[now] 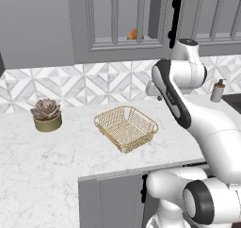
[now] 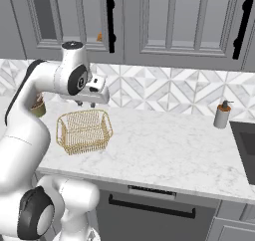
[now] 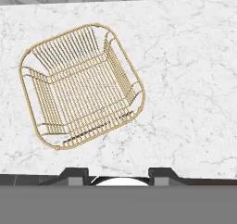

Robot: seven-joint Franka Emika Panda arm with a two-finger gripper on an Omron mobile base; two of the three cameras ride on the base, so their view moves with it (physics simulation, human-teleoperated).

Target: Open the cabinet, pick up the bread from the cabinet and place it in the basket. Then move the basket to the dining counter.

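Gold wire mesh of the basket [image 3: 81, 86] lies directly below the gripper [image 2: 85, 104], a little to its left in the hand view, sitting empty on the marble worktop [image 1: 56, 161]. Its fingertips [image 3: 74, 173] stand wide apart, holding nothing. Above the hand, the bread [image 1: 132, 34] rests behind the glass door of the cabinet [image 1: 117, 22], whose black handle [image 1: 175, 16] hangs just overhead.

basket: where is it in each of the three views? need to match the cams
Left base view: basket at centre, on the marble worktop, right of the potted succulent.
Right base view: basket at left of centre, just below the claw.
Hand view: basket upper left, seen from above, empty.
Shared landmark: the geometric tile backsplash behind the basket.
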